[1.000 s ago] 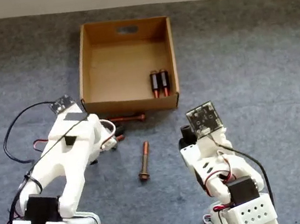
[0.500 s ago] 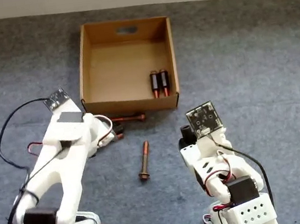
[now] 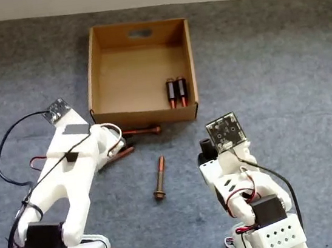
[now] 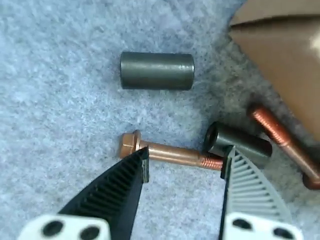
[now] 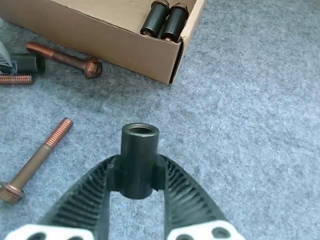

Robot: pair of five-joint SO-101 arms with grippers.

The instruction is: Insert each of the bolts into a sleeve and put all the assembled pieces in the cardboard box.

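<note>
From above, the left arm (image 3: pixel 68 173) hides its own pincer. A copper end poking out beside it is probably a bolt. The cardboard box (image 3: pixel 145 115) holds two assembled pieces (image 3: pixel 177 92) side by side against its near wall. A box-side bolt (image 3: pixel 141 130) lies along that wall, outside it. A loose bolt (image 3: pixel 159 177) lies on the bench (image 3: pixel 281 72), head toward the arms and thread toward the box.

At the left wrist, the left pincer (image 4: pixel 186 165) stands wide, straddling a middle bolt (image 4: pixel 170 154) that lies crosswise between its fingers. The bolt's threaded tip lies beside a second sleeve (image 4: pixel 240 142). A free sleeve (image 4: pixel 156 71) lies on its side beyond, parallel to that bolt.

At the right wrist, the right pincer (image 5: pixel 136 175) grips a held sleeve (image 5: pixel 139 155), its open bore facing up. The sleeve's lower end shows between the fingers.
</note>
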